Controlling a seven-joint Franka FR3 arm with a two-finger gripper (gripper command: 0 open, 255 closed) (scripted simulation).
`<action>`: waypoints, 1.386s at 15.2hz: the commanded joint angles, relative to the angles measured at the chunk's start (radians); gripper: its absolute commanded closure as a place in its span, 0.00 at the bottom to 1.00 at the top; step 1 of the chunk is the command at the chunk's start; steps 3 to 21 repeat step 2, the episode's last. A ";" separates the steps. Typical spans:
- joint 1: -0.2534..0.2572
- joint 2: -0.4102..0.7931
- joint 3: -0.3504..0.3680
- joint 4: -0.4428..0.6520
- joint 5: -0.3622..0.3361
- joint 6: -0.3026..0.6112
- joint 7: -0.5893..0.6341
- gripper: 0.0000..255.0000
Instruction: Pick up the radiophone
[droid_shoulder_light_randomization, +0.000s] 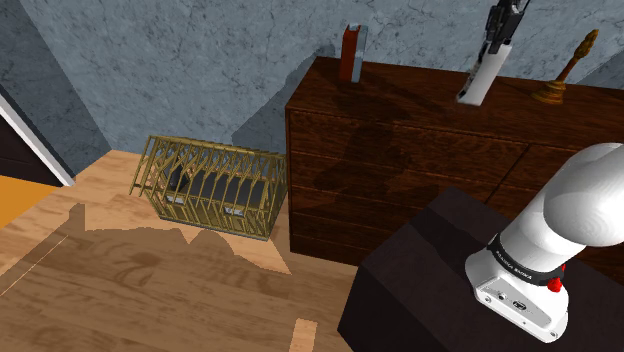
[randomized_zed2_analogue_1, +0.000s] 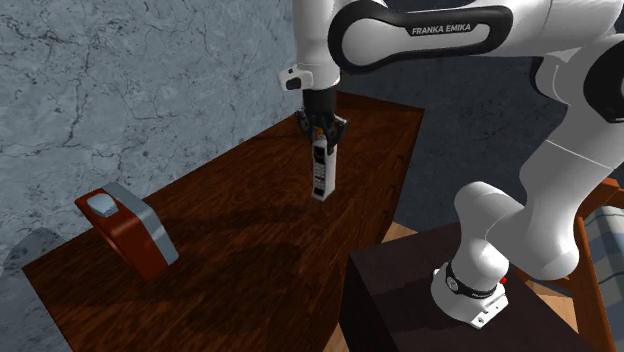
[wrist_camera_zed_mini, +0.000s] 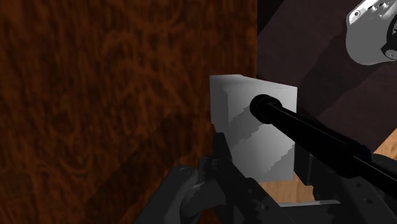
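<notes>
In the shoulder view, from left: a slatted cage sits on the wooden floor. Next comes a dark chest of drawers with an upright red and grey box on its top. Right of the box, the radiophone, a slim white handset, hangs tilted over the top, and its lower end appears to be clear of the wood. The black gripper has its fingers pinching the handset's upper end. Farthest right stands a small brown figurine.

The handset looks rigid, light and smooth-sided, so it could slip or swing when held at one end. The flat sides of the body seem the best place to grip. The thin black antenna beside it looks too slender and fragile to hold.
</notes>
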 joint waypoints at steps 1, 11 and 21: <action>0.001 0.005 0.000 0.020 0.003 -0.015 -0.003 1.00; 0.001 0.005 0.000 0.020 0.003 -0.015 -0.003 1.00; 0.001 0.005 0.000 0.020 0.003 -0.015 -0.003 1.00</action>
